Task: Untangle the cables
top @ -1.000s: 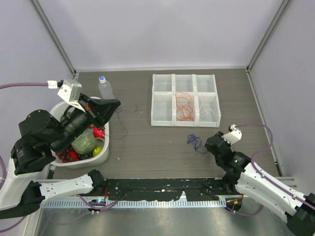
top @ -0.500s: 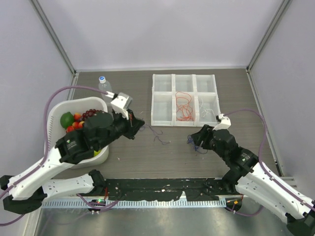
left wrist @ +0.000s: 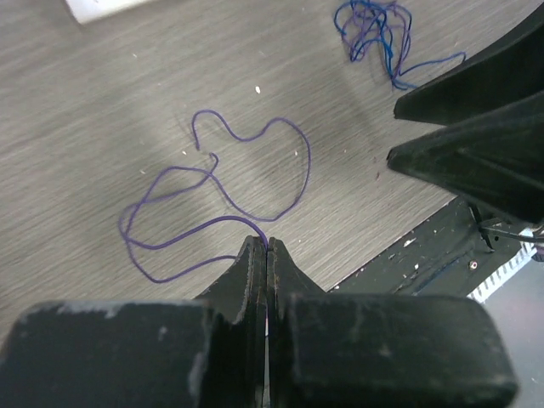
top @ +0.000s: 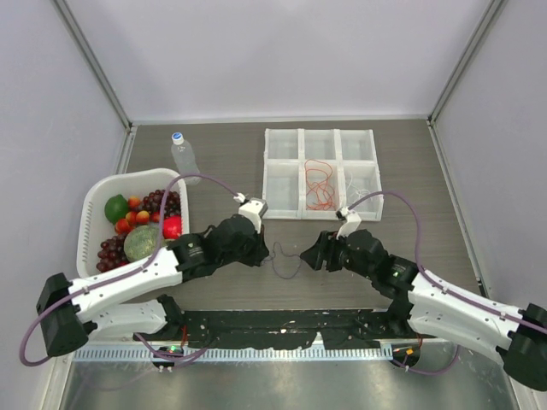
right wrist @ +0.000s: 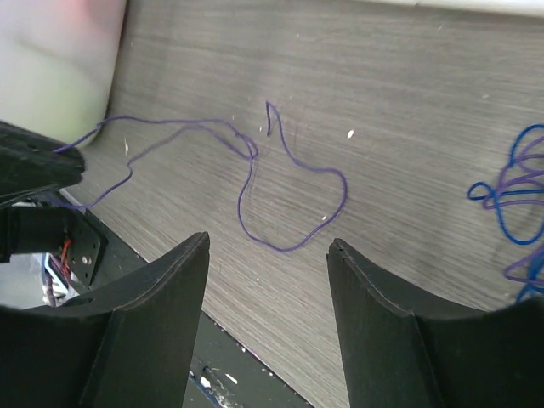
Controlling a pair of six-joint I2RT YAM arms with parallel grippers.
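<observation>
Basket (top: 90, 224), far left: now uncovered. A second ago the left arm hung over it; the arm has since swung out and reached low to mid-table.

Left gripper (left wrist: 267, 251): clenched on one end of the purple cable (left wrist: 307, 161). The rest of that strand lies flat on the table (top: 214, 162) in an open, winding loop with one crossing near its middle. Its free end is curled up on the far side.

In the top view the purple cable (top: 285, 260) lies between the two grippers, close to both.

Right gripper (right wrist: 268, 246): released, fingers spread wide, nothing between them. It has advanced leftward over the past second and now faces the loop of the purple cable (right wrist: 289, 249) from the other side.

Blue tangle (left wrist: 374, 30): a knot of blue and purple strands, near the right gripper and apart from the purple cable. The top view hides it under the right arm.

Tray (top: 282, 137), behind: the red cable (top: 318, 186) sits in the near middle compartment and the white cable (top: 359, 190) in the near right one.

Assessment: one strand is out of the knot and is being brought in for a two-handed handling. The blue tangle is still to be undone, so the task is judged partly complete.
</observation>
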